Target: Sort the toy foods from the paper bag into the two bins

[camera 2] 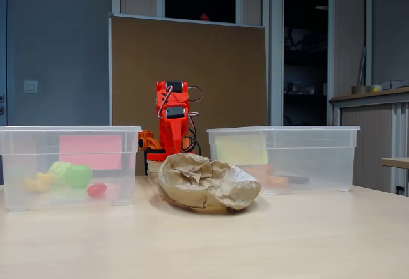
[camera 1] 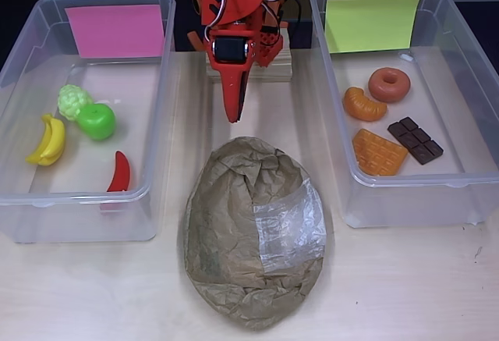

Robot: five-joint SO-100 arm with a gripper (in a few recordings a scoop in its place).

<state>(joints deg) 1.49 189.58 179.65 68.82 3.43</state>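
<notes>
The crumpled brown paper bag (camera 1: pixel 253 232) (camera 2: pixel 208 181) lies on the table between the two bins. The bin with the pink label (camera 1: pixel 160 44) (camera 2: pixel 70 164) on the left holds green grapes (camera 1: pixel 73 100), a green apple (camera 1: pixel 97 121), a yellow banana (camera 1: pixel 48 141) and a red chili (camera 1: pixel 119 172). The bin with the yellow-green label (camera 1: pixel 327 60) (camera 2: pixel 287 161) on the right holds a donut (camera 1: pixel 389 84), a croissant (camera 1: pixel 363 104), a waffle (camera 1: pixel 379 152) and a chocolate bar (camera 1: pixel 415 140). My red gripper (camera 1: pixel 232 115) points down just behind the bag, shut and holding nothing.
The arm's base (camera 1: pixel 253 64) stands on a wooden block between the bins at the back. Bare table (camera 1: pixel 405 286) lies in front of the bag and bins. A brown board (camera 2: pixel 192 68) stands behind the table.
</notes>
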